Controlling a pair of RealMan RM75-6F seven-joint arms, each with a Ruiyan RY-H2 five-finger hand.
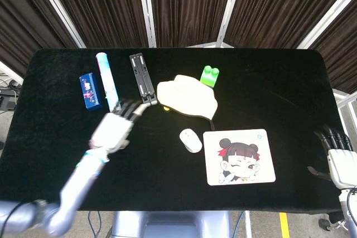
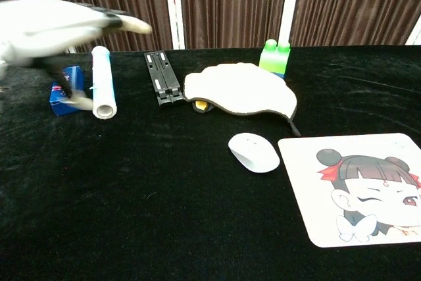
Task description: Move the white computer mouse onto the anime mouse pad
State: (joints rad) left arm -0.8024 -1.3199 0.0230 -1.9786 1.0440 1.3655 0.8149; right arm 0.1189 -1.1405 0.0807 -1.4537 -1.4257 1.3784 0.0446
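Currently the white computer mouse [image 1: 191, 140] is sitting on the black table [image 1: 279, 82], just left of the anime mouse pad [image 1: 240, 156] and not on it. The left hand [image 1: 114, 129] is hovering well apart, blurred, fingers spread, holding nothing. The right hand [image 1: 339, 157] is idling at the table's edge, fingers loosely apart. A good move is gripping the mouse by its sides, then carrying it rightward onto the pad.
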